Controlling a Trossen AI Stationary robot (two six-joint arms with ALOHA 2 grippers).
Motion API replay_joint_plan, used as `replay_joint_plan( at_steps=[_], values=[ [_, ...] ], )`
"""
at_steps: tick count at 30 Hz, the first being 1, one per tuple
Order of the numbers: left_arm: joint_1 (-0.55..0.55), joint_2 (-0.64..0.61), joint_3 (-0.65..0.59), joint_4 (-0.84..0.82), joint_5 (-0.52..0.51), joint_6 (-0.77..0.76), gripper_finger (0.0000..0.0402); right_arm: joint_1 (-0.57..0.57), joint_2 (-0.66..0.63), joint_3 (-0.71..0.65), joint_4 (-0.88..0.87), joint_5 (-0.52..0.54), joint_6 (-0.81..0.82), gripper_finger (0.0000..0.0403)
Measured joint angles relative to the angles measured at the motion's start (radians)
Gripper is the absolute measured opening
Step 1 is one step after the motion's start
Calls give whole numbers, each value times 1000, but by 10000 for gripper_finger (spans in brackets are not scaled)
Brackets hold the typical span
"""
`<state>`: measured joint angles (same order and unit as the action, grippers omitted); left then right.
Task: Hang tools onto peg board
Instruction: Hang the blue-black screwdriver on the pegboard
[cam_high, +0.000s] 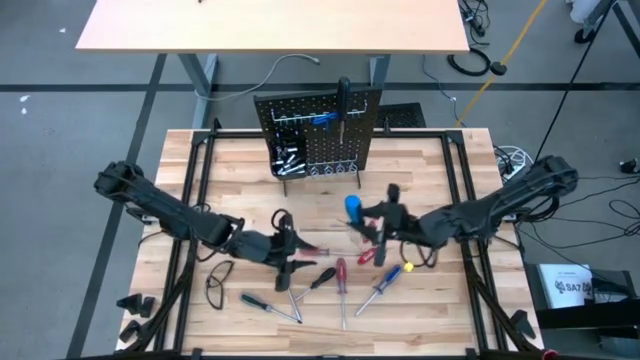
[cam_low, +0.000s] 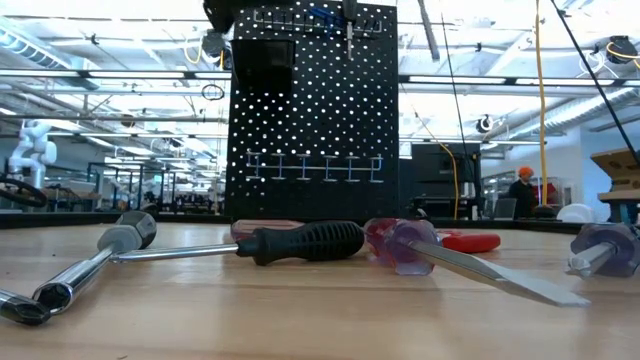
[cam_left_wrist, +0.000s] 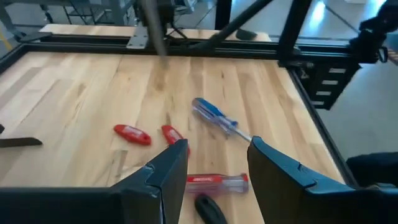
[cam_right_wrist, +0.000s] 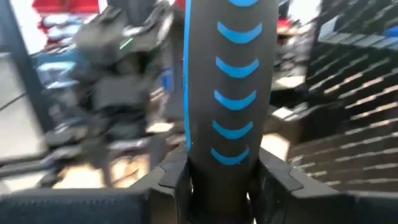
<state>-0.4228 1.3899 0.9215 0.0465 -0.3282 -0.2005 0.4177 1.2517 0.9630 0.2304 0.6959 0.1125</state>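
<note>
Black perforated peg board (cam_high: 320, 135) stood upright at the table's far edge in the high view, screwdrivers scattered before it; left wrist view showed the left gripper (cam_left_wrist: 214, 165) spread open above a red clear-handled screwdriver (cam_left_wrist: 217, 182); right wrist view showed the right gripper (cam_right_wrist: 221, 177) clamping a black blue-chevroned tool handle (cam_right_wrist: 230, 81)

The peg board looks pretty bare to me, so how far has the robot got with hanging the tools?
Early on. The peg board already carries a few tools. The right gripper holds a black-and-blue handled screwdriver. The left gripper, jaws open, hovers over a red-handled screwdriver. Several tools lie on the table.
</note>
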Motion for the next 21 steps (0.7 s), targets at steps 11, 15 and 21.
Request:
replay_joint_plan(
  at_steps=[11,15,21],
  values=[
    [-180,0,-50,43,-450,-1,169,-40,-54,0,204,229,-170,109],
    [-217,1,-64,65,-529,3,169,-101,-54,25,265,229,-227,109],
    [-221,1,-64,69,-556,6,169,-205,-36,146,175,220,-240,109]
  ],
)
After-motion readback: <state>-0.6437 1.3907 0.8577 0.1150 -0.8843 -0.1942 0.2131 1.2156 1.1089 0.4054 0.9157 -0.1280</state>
